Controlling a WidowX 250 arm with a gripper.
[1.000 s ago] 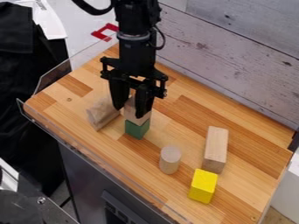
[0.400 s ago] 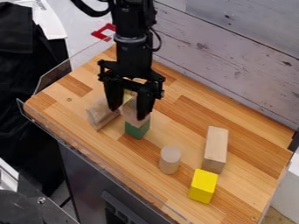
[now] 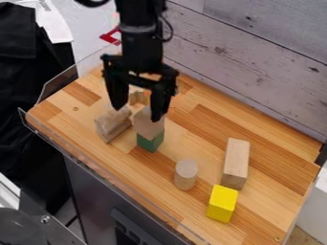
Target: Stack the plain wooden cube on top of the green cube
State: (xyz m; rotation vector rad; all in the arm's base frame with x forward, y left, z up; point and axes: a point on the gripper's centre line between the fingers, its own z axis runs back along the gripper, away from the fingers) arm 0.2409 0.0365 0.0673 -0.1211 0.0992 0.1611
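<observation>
The black gripper (image 3: 136, 114) hangs open over the upper left part of the wooden table. Its right finger is in front of the top of a natural wood block (image 3: 147, 127), which rests on a green block (image 3: 150, 142). Nothing shows held between the fingers. Left of this stack, a pale wooden piece (image 3: 110, 125) lies on the table, just below the left finger. Another light wood piece (image 3: 137, 98) shows behind the gripper, partly covered by it.
A wooden cylinder (image 3: 186, 174) stands toward the front. Right of it are a long wooden block (image 3: 235, 163) and a yellow block (image 3: 222, 203) close together. A clear rim (image 3: 108, 173) runs along the table's front-left edge, and a whitewashed plank wall (image 3: 256, 62) rises behind.
The gripper has risen and shifted slightly left, and its fingers have spread apart. The wood block stays on the green block, with more of it uncovered.
</observation>
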